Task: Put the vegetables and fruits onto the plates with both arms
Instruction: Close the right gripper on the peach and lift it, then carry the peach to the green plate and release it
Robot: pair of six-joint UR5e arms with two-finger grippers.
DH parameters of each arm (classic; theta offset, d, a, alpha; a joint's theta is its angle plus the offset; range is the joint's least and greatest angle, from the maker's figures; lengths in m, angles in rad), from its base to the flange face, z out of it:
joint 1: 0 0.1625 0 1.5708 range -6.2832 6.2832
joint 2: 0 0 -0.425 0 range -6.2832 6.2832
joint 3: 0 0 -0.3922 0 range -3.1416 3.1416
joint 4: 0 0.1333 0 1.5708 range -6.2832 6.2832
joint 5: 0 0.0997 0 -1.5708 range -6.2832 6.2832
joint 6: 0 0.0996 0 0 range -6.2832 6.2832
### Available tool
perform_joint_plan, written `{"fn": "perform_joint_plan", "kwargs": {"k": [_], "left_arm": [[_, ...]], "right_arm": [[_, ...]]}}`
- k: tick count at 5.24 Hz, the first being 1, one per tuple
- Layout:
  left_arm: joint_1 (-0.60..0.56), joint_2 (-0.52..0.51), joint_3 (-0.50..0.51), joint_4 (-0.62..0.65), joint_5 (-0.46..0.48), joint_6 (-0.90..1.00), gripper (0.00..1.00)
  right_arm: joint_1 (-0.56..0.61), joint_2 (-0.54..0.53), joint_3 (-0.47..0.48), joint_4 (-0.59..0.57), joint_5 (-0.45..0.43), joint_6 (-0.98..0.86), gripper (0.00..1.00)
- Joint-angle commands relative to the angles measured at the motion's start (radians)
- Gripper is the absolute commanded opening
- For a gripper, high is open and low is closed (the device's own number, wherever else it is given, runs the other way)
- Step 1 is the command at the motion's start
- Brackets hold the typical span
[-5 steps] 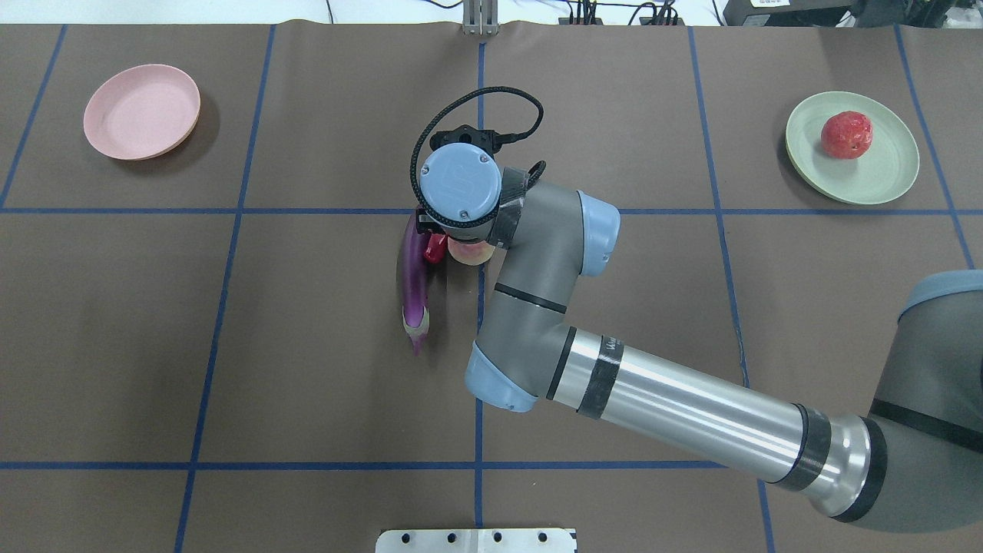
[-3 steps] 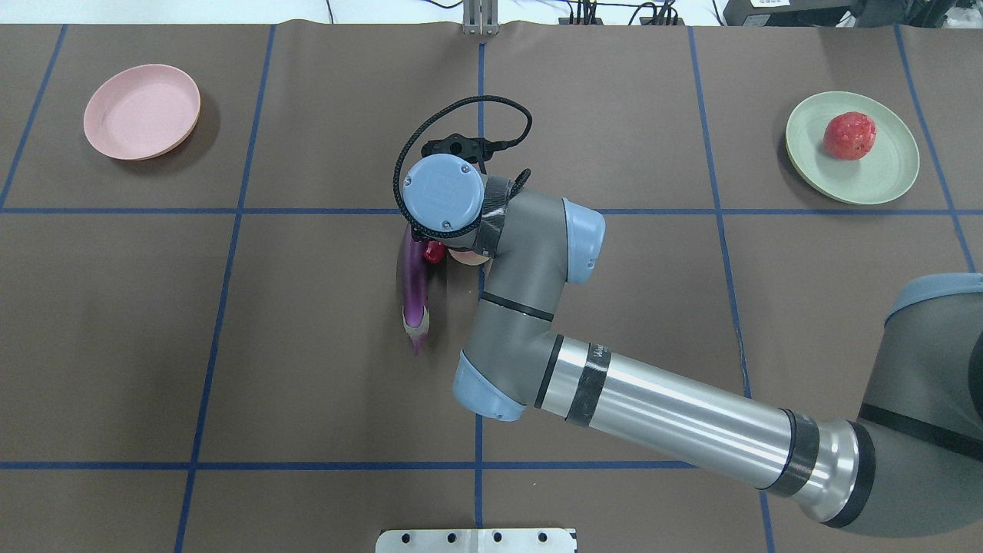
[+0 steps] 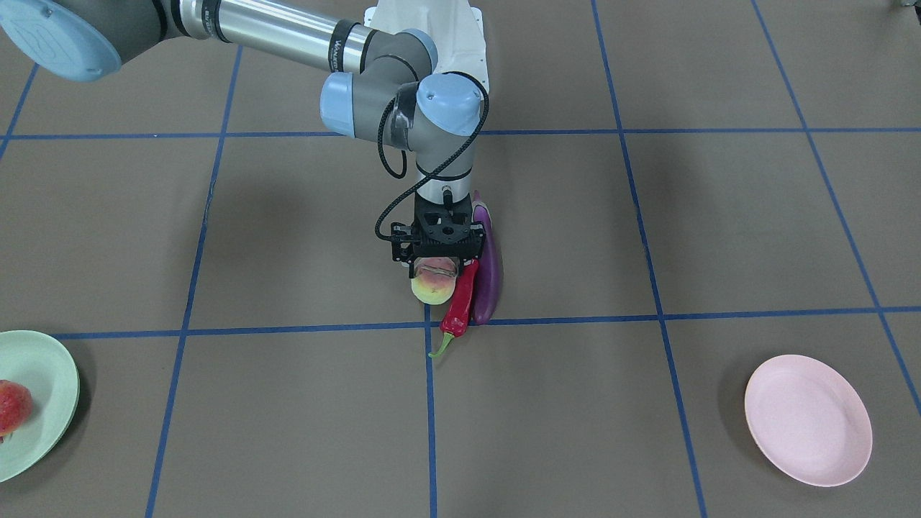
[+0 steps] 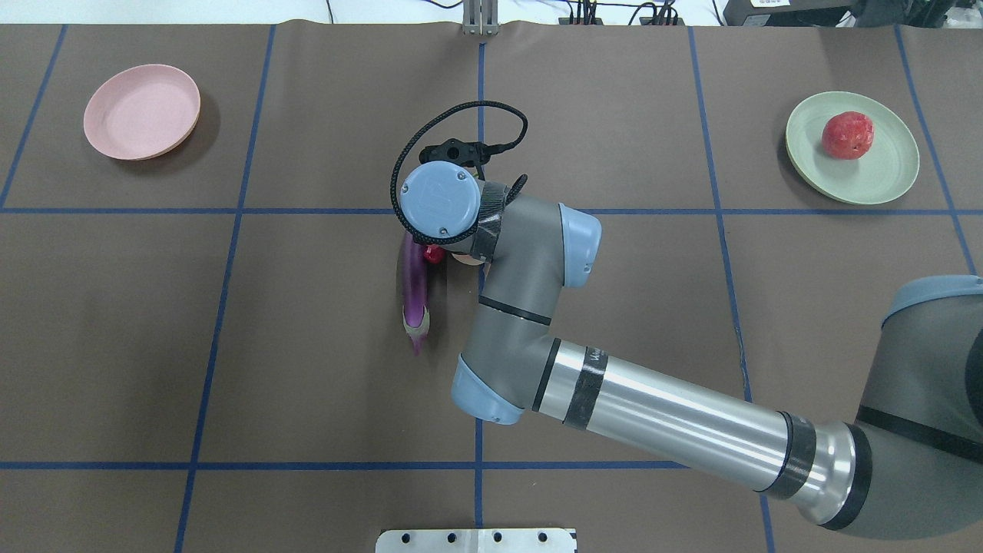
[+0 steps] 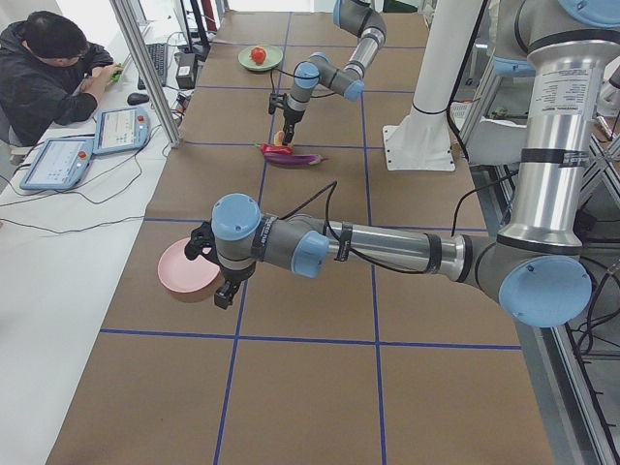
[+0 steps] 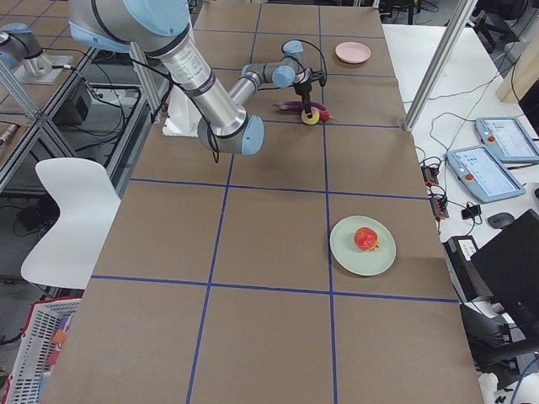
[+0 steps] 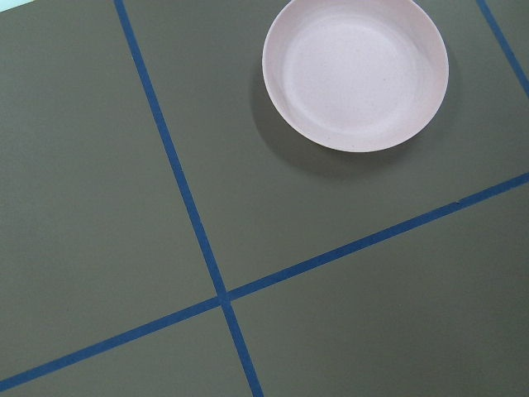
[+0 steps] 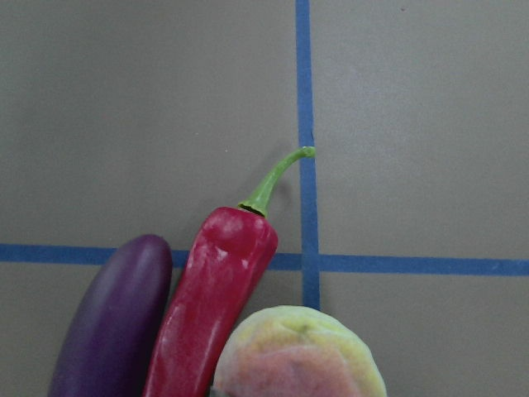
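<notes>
Peach (image 3: 432, 288) shows less overhead now; right claw (image 3: 435, 266) has shifted over it.

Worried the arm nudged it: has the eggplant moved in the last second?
No. The eggplant lies where it did, its pale tip just left of the centre blue tape line.

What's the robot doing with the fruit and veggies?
It is sorting food onto plates. The right gripper is down at the peach in the middle of the table, right beside the red chili and the purple eggplant. I can't tell if it has squeezed the peach yet. The pomegranate already sits on the green plate. The pink plate holds nothing so far, and the left gripper hangs close to it.
</notes>
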Motion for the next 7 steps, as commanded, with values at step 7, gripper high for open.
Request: {"fn": "perform_joint_plan", "kwargs": {"k": [7], "left_arm": [[0.003, -0.005, 0.000, -0.018, 0.002, -0.002, 1.00]], "right_arm": [[0.637, -0.494, 0.064, 0.302, 0.502, -0.959, 0.00]]}}
